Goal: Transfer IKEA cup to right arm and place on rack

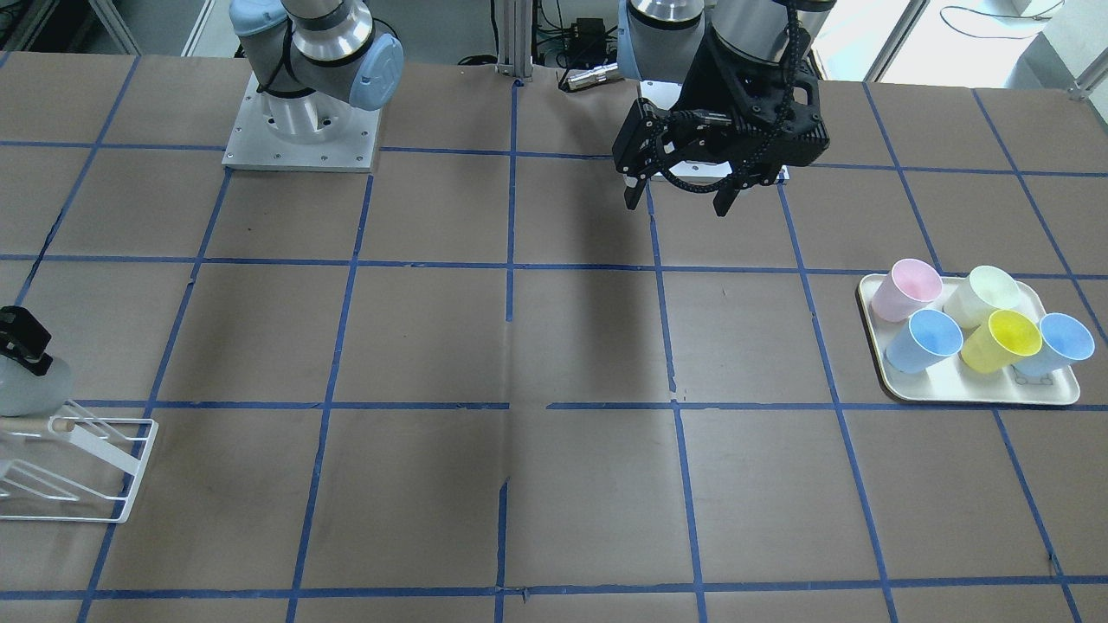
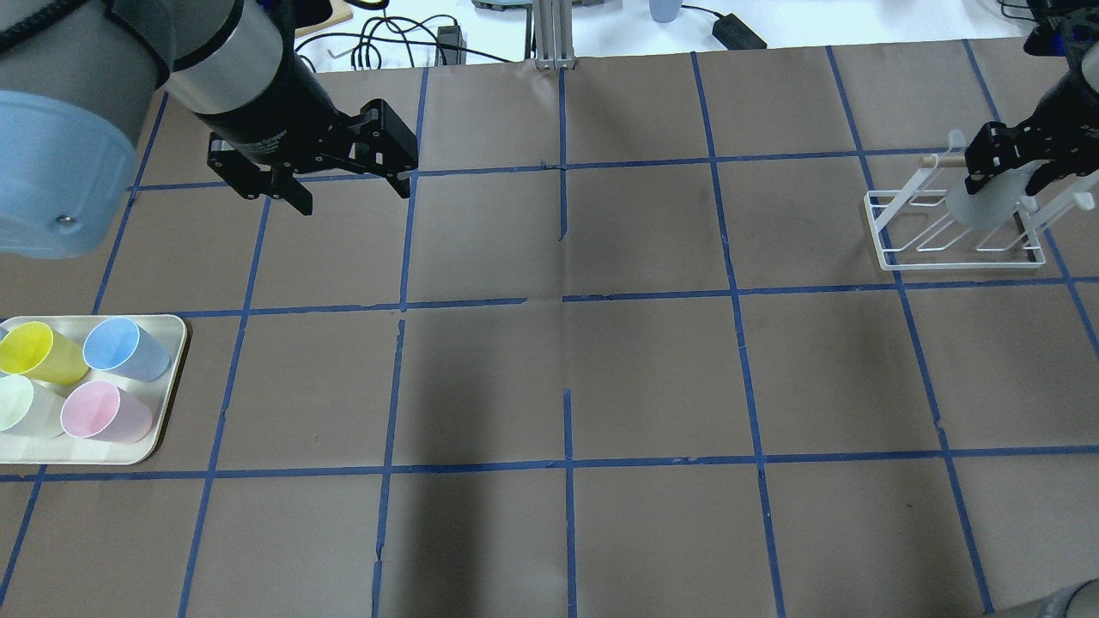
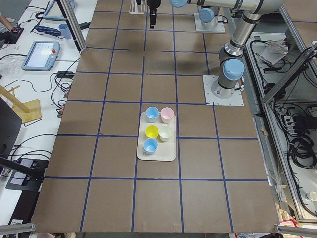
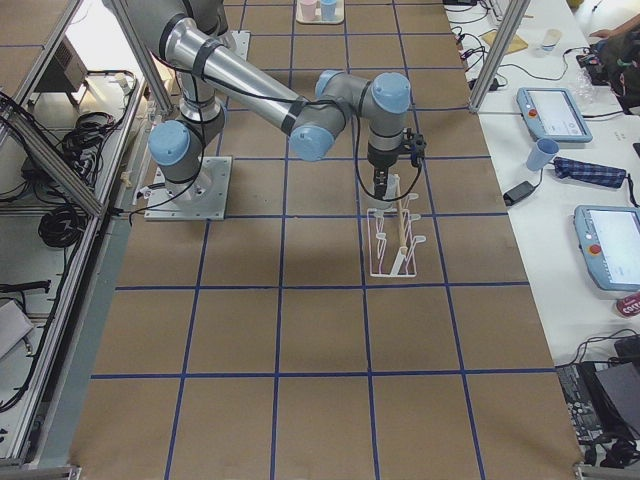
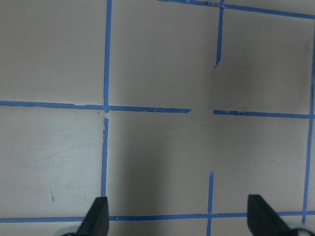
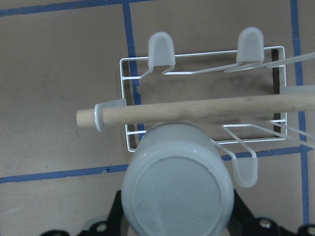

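Surroundings: cream tray (image 2: 168, 403) of coloured cups (image 2: 114, 348) sits well apart from the rack (image 2: 962, 262)
In the way: wooden dowel (image 6: 197, 109) crosses just beside the IKEA cup (image 6: 177, 182); a capped prong (image 6: 244, 172) flanks it
Cup look: pale grey, frosted, closed base facing the wrist camera
Cup place: over the rack, contact unclear
Right gripper (image 2: 1003, 182): clamped on the cup's sides
Left gripper (image 2: 352, 197): fingers spread wide above the table (image 5: 157, 59)

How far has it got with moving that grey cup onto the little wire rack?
Handover looks done: the left gripper is open and empty, and the right gripper grips the IKEA cup, bottom up. In hand: the cup hangs over the rack, beside its wooden dowel. Left: set it on a prong and let go.
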Controlling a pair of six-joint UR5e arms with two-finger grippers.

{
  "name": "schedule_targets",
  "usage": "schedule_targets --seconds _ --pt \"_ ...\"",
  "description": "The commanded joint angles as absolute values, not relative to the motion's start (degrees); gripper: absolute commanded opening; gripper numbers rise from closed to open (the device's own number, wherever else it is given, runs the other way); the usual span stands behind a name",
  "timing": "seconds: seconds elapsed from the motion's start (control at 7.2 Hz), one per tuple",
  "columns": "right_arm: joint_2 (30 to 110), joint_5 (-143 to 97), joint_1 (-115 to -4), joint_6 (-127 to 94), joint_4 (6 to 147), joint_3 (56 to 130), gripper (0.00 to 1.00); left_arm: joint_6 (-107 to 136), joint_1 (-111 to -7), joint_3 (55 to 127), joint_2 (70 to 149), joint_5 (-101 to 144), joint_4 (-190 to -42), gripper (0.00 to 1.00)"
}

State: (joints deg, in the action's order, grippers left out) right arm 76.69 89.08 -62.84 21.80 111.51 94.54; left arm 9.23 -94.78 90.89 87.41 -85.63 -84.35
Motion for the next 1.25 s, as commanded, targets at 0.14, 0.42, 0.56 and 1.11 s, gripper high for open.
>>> schedule_targets --seconds 0.14,0.42,0.56,1.11 --pt "75.2 89.0 -62.8 21.8 111.4 94.7 0.32 5.0 -92.8 90.6 87.4 -87.8 -84.5 1.00" --pt "74.7 89.1 -62.8 21.8 111.4 94.7 0.34 4.9 -92.0 89.5 87.5 -87.7 -88.0 1.00" --pt "74.3 89.0 -62.9 21.8 111.3 94.7 0.35 4.9 -92.0 89.5 87.6 -87.6 -87.8 1.00" --pt "72.3 89.0 -62.9 21.8 111.3 94.7 0.57 4.6 -92.0 88.8 88.7 -89.5 -87.8 1.00"
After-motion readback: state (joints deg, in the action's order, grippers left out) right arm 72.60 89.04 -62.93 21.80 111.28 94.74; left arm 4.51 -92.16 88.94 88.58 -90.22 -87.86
